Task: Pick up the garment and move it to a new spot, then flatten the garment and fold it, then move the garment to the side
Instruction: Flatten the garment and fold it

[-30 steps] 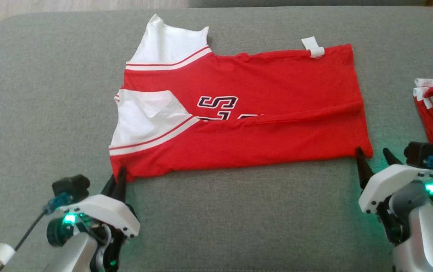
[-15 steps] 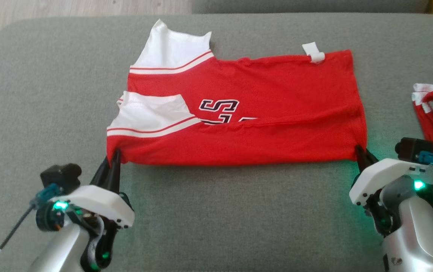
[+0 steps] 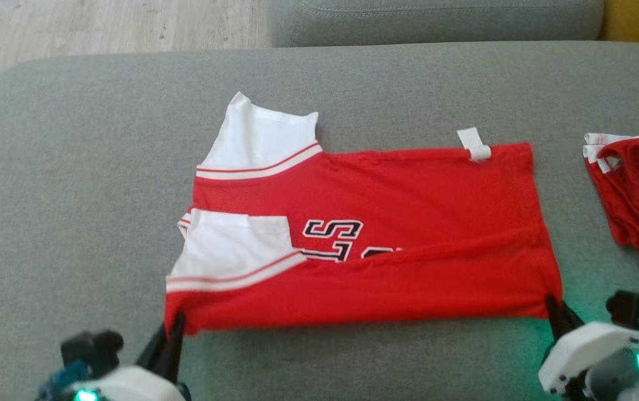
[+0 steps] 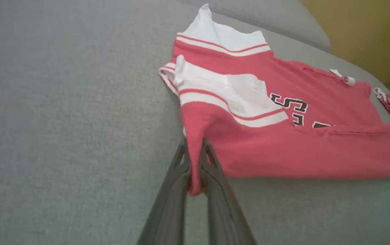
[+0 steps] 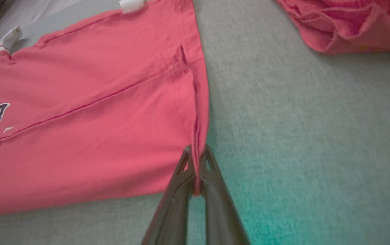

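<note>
Our left gripper and right gripper each pinch a near corner of the red-and-white jersey shirt, which lies half-folded on the broad grey fabric cushion; we judge it light, limp and sag-prone, so corner holds suit.

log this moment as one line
left pincer: shut on garment, near-left corner | right pincer: shut on garment, near-right corner | garment: partly folded on grey cushion | other red garment: apart, right

A grey cushion carries a spread red-and-white jersey and, well apart, a crumpled red garment.
</note>
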Motion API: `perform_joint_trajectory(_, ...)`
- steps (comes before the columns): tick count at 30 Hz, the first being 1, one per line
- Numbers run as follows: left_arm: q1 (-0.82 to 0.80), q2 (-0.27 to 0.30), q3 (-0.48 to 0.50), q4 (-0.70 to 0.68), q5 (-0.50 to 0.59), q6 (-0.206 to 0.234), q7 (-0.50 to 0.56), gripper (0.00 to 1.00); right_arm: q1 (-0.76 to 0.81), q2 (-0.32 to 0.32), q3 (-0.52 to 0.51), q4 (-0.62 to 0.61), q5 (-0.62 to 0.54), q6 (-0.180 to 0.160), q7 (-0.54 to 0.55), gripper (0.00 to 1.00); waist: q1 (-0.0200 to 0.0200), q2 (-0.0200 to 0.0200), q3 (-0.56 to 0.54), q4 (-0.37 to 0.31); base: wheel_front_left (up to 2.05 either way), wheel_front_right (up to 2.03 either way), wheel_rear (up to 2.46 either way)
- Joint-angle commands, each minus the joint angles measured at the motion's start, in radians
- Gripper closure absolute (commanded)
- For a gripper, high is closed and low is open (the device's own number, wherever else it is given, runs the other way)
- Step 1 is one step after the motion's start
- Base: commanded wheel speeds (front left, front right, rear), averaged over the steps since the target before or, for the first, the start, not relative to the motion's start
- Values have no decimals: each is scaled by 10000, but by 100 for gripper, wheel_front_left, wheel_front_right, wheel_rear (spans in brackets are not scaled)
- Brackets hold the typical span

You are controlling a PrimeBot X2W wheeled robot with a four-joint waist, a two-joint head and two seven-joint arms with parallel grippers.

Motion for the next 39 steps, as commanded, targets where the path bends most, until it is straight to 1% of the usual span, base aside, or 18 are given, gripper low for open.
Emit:
perform_joint_trajectory(1, -151, 197, 329, -444, -76, 165, -82, 100, -112, -79, 112, -592, 148, 65, 35, 100, 2, 0, 14, -15, 0, 0, 0)
perform_joint_trajectory(2, -19, 170, 272, -449, -74, 213, -81, 100, 50, -79, 96, -674, 148, 65, 61, 100, 2, 0, 17, -20, 0, 0, 0)
perform_joint_trajectory(3, 72, 140, 206, -420, -65, 240, -75, 100, 182, -79, 96, -742, 143, 65, 72, 86, 2, 0, 15, -22, 0, 0, 0)
perform_joint_trajectory(4, 126, 67, 176, -376, -96, 250, -107, 100, 299, -79, 97, -789, 152, 65, 91, 56, 2, 0, 7, -23, 0, 0, 0)
perform_joint_trajectory(5, 143, -6, 156, -315, -120, 239, -158, 100, 408, -79, 120, -817, 163, 65, 134, 0, 2, 0, -6, -22, 0, 0, 0)
perform_joint_trajectory(6, 138, -54, 136, -235, -119, 221, -207, 64, 505, -79, 163, -854, 194, 65, 171, 0, 2, 0, -22, -25, 0, 0, 0)
perform_joint_trajectory(7, 118, -80, 115, -145, -106, 200, -241, 11, 587, -79, 192, -899, 224, 65, 182, 0, 2, 0, -38, -29, 0, 0, 0)
perform_joint_trajectory(8, 73, -100, 110, -52, -99, 174, -270, 0, 670, -79, 214, -952, 241, 65, 182, 0, 2, 0, -55, -36, 0, 0, 0)
perform_joint_trajectory(12, -344, 25, 175, 157, 62, 56, -335, 0, 865, -79, 166, -1254, 171, 65, 127, 0, 2, 0, -113, -93, 0, 0, 0)
perform_joint_trajectory(15, -1085, 398, 345, 119, 277, -78, -148, 0, 738, -79, 114, -1653, -25, 65, 63, 0, 2, 0, -73, -154, 0, 0, 0)
perform_joint_trajectory(16, -1085, 398, 345, 119, 277, -78, -148, 0, 738, -79, 114, -1653, -25, 65, 63, 0, 2, 0, -73, -154, 0, 0, 0)
perform_joint_trajectory(18, -1832, 747, 487, 26, 466, -209, 108, 0, 528, -79, 148, -1997, -124, 65, 52, 0, 2, 0, -4, -234, 0, 0, 0)
perform_joint_trajectory(19, -2271, 914, 545, -25, 536, -320, 278, 0, 396, -79, 162, -2171, -176, 65, 51, 0, 2, 0, 42, -270, 0, 0, 0)
perform_joint_trajectory(20, -3247, 1209, 680, -33, 629, -563, 650, 0, 103, -79, 228, -2512, -309, 65, 92, 0, 2, 0, 175, -358, 0, 0, 0)
perform_joint_trajectory(24, -5290, 1589, 838, 480, 746, -1139, 1356, 0, -597, -79, 540, -2996, -535, 65, 249, 0, 2, 0, 558, -674, 0, 0, 0)
perform_joint_trajectory(29, -7225, 1773, 533, 1794, 917, -1946, 2234, 0, -1453, -79, 1032, -3383, -585, 65, 388, 0, 2, 0, 1315, -1284, 0, 0, 0)
perform_joint_trajectory(33, -8291, 1720, 204, 2796, 1029, -2449, 2807, 0, -2022, -79, 1448, -3625, -603, 65, 395, 0, 2, 0, 2071, -1784, 0, 0, 0)
perform_joint_trajectory(39, -9363, 1780, 15, 4093, 1093, -2865, 3432, 0, -2674, -79, 1935, -3953, -504, 65, 312, 0, 2, 0, 3114, -2433, 0, 0, 0)
